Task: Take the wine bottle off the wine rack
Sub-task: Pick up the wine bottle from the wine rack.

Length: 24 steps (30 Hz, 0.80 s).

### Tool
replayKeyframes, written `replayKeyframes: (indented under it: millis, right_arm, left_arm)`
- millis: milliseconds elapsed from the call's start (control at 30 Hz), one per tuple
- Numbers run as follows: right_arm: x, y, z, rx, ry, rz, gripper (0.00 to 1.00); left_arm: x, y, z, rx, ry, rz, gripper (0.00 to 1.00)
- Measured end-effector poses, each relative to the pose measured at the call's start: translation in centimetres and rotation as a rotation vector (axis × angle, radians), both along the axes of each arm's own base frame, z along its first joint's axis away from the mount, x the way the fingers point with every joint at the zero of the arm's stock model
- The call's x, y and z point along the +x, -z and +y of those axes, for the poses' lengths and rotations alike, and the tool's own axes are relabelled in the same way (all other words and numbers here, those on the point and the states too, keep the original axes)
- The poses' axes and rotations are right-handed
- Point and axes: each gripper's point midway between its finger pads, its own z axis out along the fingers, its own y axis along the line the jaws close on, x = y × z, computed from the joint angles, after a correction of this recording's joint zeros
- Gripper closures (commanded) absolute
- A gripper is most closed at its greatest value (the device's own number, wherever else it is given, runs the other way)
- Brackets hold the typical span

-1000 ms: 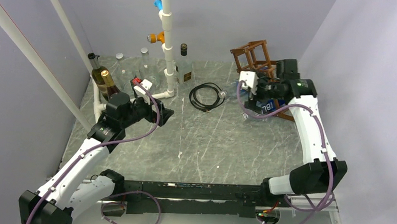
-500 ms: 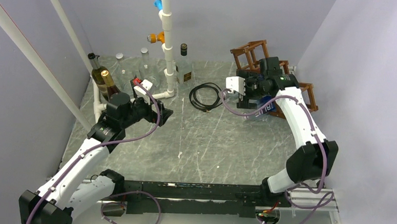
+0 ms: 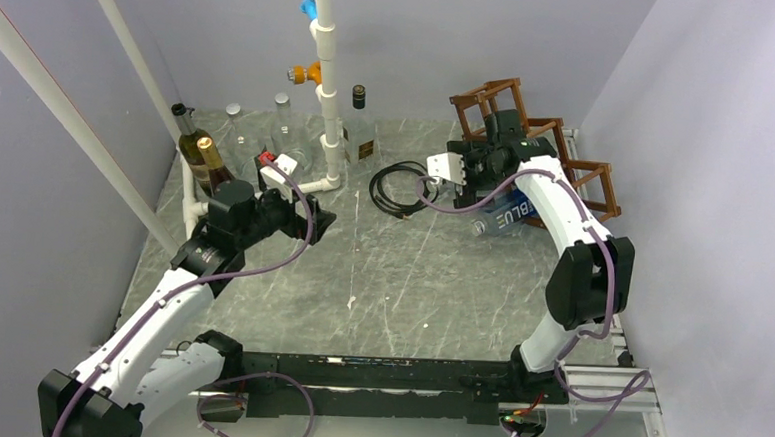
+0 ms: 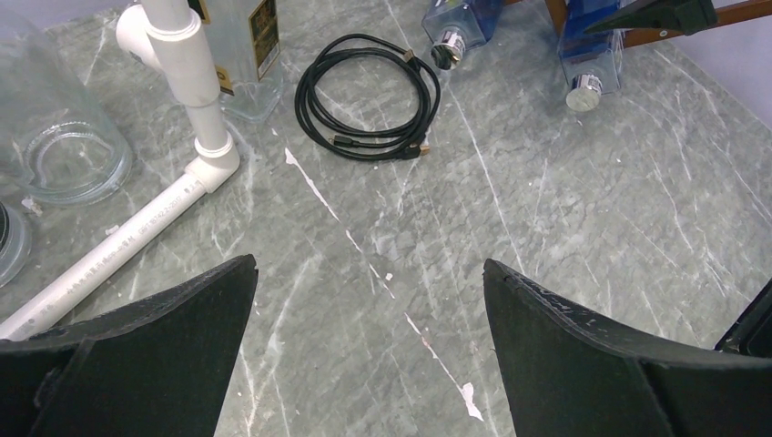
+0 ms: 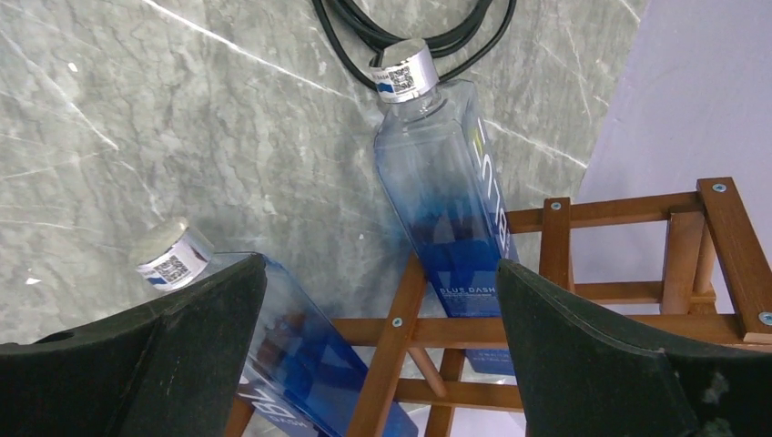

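The reddish-brown wine rack (image 3: 591, 179) stands at the back right, and its bars (image 5: 555, 214) fill the lower right of the right wrist view. Two blue wine bottles lie in it with silver caps pointing out over the table: one (image 5: 451, 191) further out, one (image 5: 300, 355) under my left finger. The top view shows one blue bottle (image 3: 509, 217) below the arm. My right gripper (image 5: 380, 264) hangs open just above them and the rack's front bar, holding nothing. My left gripper (image 4: 369, 262) is open over bare table at the left (image 3: 318, 218).
A coiled black cable (image 3: 403, 187) lies just left of the bottle caps. A white PVC pipe stand (image 3: 328, 95), a clear labelled bottle (image 3: 360, 127), glass jars (image 4: 55, 150) and upright dark bottles (image 3: 201, 159) crowd the back left. Walls close both sides.
My right arm folded its elbow in and lowered and turned the gripper, still over the rack's front. The left arm stayed put.
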Motion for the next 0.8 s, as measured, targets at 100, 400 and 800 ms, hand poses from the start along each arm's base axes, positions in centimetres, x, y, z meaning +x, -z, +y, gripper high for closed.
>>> replayKeyframes:
  millis: [100, 400, 800]
  right_arm:
    - [0.7, 0.4, -0.1, -0.019, -0.001, -0.009, 0.00]
    - [2.4, 2.2, 0.0, -0.056, -0.038, -0.010, 0.00]
    - [4.7, 5.0, 0.7, -0.118, -0.161, -0.021, 0.00]
  left_arm:
    - [0.1, 0.0, 0.1, 0.001, -0.007, 0.000, 0.00]
    - [0.3, 0.2, 0.4, 0.004, -0.018, 0.004, 0.00]
    - [0.7, 0.5, 0.7, 0.009, -0.029, 0.012, 0.00]
